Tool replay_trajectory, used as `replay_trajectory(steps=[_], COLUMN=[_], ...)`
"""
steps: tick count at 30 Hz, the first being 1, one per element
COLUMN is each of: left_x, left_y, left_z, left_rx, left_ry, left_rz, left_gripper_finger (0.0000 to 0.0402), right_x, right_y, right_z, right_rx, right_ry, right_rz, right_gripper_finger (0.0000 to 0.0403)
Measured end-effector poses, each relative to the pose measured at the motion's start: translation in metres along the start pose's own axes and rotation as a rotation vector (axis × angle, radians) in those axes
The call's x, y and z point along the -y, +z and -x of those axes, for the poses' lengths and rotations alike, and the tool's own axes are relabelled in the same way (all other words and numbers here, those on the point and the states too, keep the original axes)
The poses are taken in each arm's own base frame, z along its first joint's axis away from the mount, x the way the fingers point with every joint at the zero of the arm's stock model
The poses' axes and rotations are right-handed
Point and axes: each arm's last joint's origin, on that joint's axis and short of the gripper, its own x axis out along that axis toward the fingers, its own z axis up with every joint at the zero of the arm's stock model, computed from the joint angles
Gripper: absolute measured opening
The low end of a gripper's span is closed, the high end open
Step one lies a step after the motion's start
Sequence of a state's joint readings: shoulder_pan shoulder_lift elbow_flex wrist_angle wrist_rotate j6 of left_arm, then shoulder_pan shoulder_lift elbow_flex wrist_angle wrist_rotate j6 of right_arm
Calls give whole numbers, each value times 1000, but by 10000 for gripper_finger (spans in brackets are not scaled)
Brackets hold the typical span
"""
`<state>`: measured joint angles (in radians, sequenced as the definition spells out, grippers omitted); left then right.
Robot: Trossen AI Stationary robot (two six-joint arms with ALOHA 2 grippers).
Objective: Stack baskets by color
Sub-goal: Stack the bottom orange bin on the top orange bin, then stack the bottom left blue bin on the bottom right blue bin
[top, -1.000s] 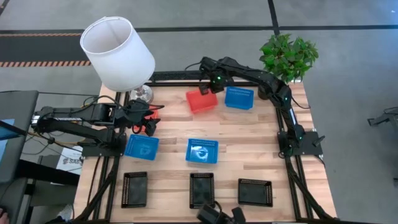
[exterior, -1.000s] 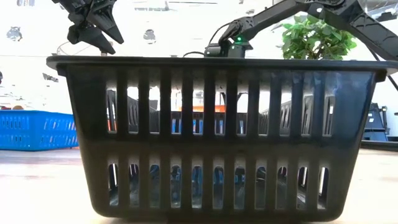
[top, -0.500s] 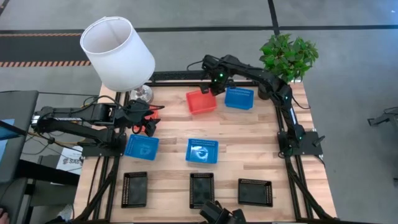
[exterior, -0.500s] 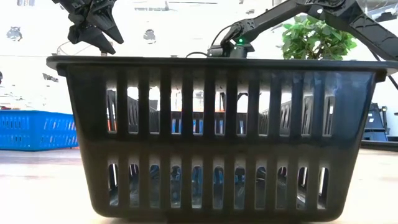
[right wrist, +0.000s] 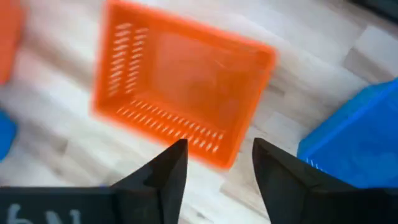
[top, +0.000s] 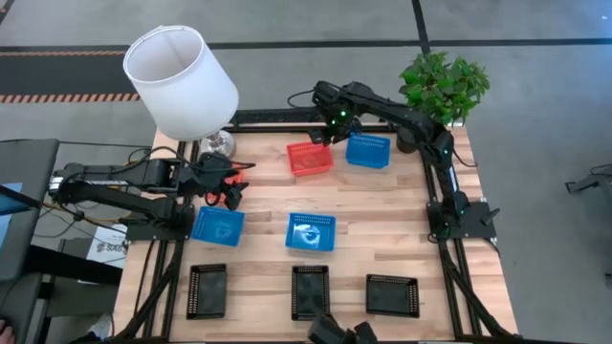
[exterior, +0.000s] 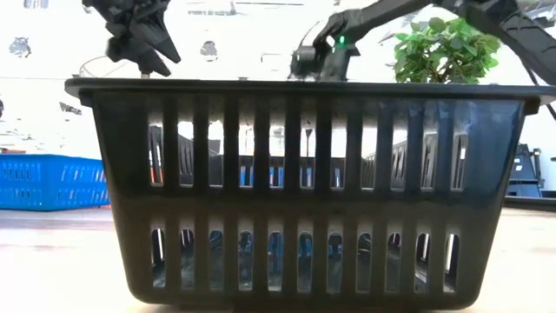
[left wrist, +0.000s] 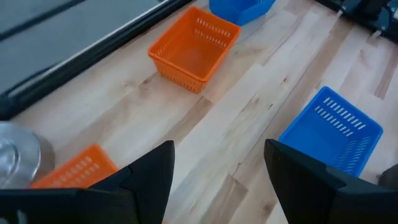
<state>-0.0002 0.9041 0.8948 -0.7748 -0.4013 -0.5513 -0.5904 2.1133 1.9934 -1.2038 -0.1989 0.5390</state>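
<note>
- The wooden table [top: 382, 239] is the largest thing; a white lampshade [top: 180, 78] overhangs its far left corner and a green plant [top: 443, 86] stands at the far right corner.
- Counting baskets in the high view: three blue, three black, and one red-orange plainly seen.
- The black baskets sit in a row along the near edge: left [top: 207, 290], middle [top: 310, 290], right [top: 392, 295], well apart from each other.
- The blue baskets: one far right [top: 368, 150], one mid-table [top: 311, 231], one at the left edge [top: 218, 225].
- The red-orange basket [top: 310, 158] lies flat on the far side, just beside the far blue basket.
- Open wood lies between the far pair and the mid-table blue basket, and between the blue and black rows.
- The right gripper [top: 329, 133] hangs by the red-orange basket's far right corner; in its wrist view the jaws stand apart above the basket [right wrist: 180, 93], holding nothing.
- The left gripper [top: 232, 182] hovers at the left edge, beyond the left blue basket, jaws apart and empty.
- The left wrist view and, in part, the high view show another orange basket [left wrist: 78, 167] below that gripper, near a shiny lamp base [left wrist: 18, 155].
- The low view is almost filled by the wall of the middle black basket [exterior: 304, 191]; a blue basket [exterior: 52, 181] shows to its left.
</note>
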Motion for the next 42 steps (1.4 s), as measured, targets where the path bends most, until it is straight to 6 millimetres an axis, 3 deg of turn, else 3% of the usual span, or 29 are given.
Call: replay_trajectory(steps=[4, 7, 10, 14, 16, 20, 29, 36, 42], left_x=[16, 22, 23, 25, 24, 22, 20, 20, 19], left_y=[5, 2, 2, 5, 5, 4, 5, 4, 2], left_z=[-22, -35, -38, -37, -34, -32, -28, -28, -28], left_rx=[-16, -66, -64, -37, -37, -49, -41, -44, -65], left_ry=[-56, -60, -48, -86, -94, -100, -101, -99, -88], left_rz=[-146, -204, -193, -189, -188, -185, -145, -145, -153], left_gripper_finger=[236, 236, 236, 227, 209, 153, 15, 11, 6], right_x=[-26, -55, -83, -103, -103, -97, -78, -74, -74], right_y=[-23, -46, -62, -68, -66, -57, -33, -24, -31], right_z=[24, 26, 1, -40, -53, -77, -95, -94, -69], right_rx=[41, 42, 15, -9, -21, -28, -11, 23, -71], right_ry=[42, 70, 92, 96, 71, 22, 8, 30, 153], right_rz=[219, 424, 558, 618, 607, 542, 395, 343, 363], right_gripper_finger=[206, 192, 151, 55, 16, 12, 3, 3, 3])
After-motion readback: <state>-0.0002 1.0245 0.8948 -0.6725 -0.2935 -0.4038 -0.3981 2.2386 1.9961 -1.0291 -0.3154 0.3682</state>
